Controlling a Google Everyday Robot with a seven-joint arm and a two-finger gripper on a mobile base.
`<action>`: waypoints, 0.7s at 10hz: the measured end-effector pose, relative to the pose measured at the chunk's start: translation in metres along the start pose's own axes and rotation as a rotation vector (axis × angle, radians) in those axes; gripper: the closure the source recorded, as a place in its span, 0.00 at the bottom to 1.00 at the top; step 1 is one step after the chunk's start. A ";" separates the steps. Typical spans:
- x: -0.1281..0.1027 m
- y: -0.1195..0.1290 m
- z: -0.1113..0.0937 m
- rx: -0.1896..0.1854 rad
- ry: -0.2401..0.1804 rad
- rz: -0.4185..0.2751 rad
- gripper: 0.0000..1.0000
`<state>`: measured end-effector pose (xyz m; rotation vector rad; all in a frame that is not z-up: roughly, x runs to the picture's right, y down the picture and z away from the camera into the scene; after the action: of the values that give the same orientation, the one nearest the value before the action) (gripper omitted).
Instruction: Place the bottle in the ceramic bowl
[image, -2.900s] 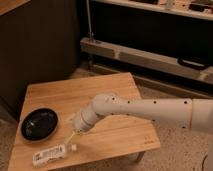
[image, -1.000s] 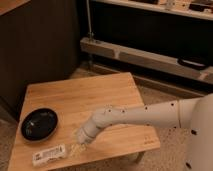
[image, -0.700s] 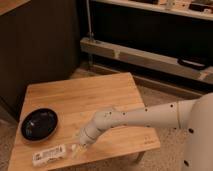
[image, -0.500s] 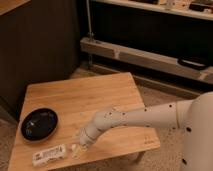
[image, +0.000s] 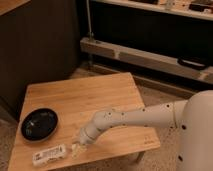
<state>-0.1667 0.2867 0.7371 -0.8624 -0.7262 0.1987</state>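
Gaping claw (image: 76, 148) just beside bottle (image: 49, 155)

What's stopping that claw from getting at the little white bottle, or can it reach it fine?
Probably yes. The claw, open, hangs low over the wooden table right beside one end of the bottle. Nothing lies between them, and the black bowl sits off to the side, out of the path.

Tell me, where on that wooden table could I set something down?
The far half of the wooden table is bare, from its back edge down to the ceramic bowl and the arm. The front left is crowded: bowl, bottle, and the gripper, jaws open, just right of the bottle.
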 end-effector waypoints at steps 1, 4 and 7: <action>-0.001 -0.002 0.001 0.002 -0.007 0.004 0.35; -0.018 -0.008 0.000 0.010 -0.044 0.001 0.35; -0.033 -0.010 0.010 0.001 -0.070 -0.009 0.35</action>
<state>-0.1986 0.2722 0.7321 -0.8540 -0.7951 0.2221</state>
